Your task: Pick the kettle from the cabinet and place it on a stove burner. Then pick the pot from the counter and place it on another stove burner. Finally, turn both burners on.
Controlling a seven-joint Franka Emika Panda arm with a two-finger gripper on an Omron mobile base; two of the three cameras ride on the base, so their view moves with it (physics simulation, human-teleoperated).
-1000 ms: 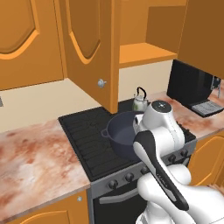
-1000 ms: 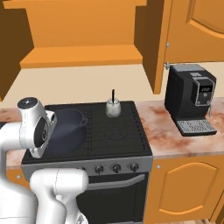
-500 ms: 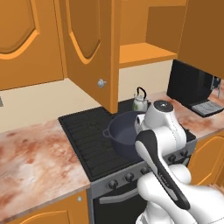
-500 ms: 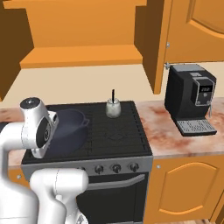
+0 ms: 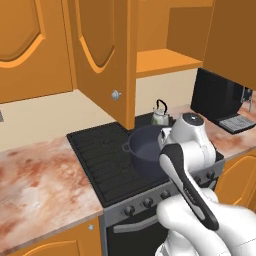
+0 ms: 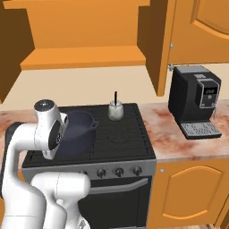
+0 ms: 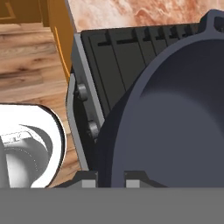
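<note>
My gripper is shut on the near rim of the dark navy pot, whose wall stands between the two fingertips. The pot hangs tilted over the front left part of the black burners, in the right base view just beside my white wrist. The small whitish kettle stands upright on a back burner, apart from the pot. The open cabinet's orange shelf above the stove is bare.
A black coffee machine stands on the marbled counter right of the stove. The open cabinet door hangs over the stove's back left. Round knobs line the range front. More counter lies left of the stove.
The arm has carried the pot a little to the right over the cooktop. The kettle has stayed where it was.
</note>
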